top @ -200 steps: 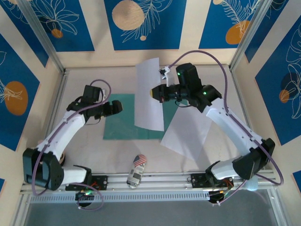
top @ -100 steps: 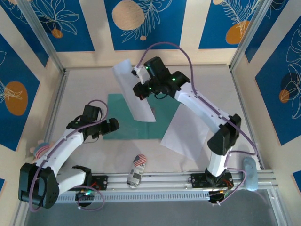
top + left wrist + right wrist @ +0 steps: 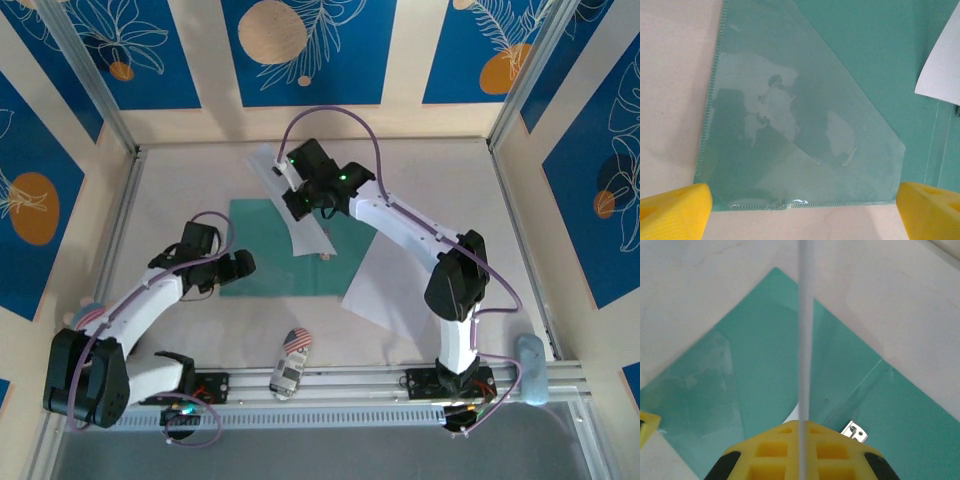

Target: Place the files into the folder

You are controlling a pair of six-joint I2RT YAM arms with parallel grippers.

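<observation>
White sheet (image 3: 805,315) edge-on between right jaws

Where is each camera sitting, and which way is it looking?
Top external: high behind the robot, facing down at the table; shows the left arm, right arm, the left end effector and right end effector.
Left wrist: on the left arm, facing down at the folder and its clear pocket; shows two yellow fingertips wide apart.
Right wrist: on the right arm, facing down past a white sheet pinched edge-on; shows its yellow end effector.
Shared: all three see the teal folder.
</observation>
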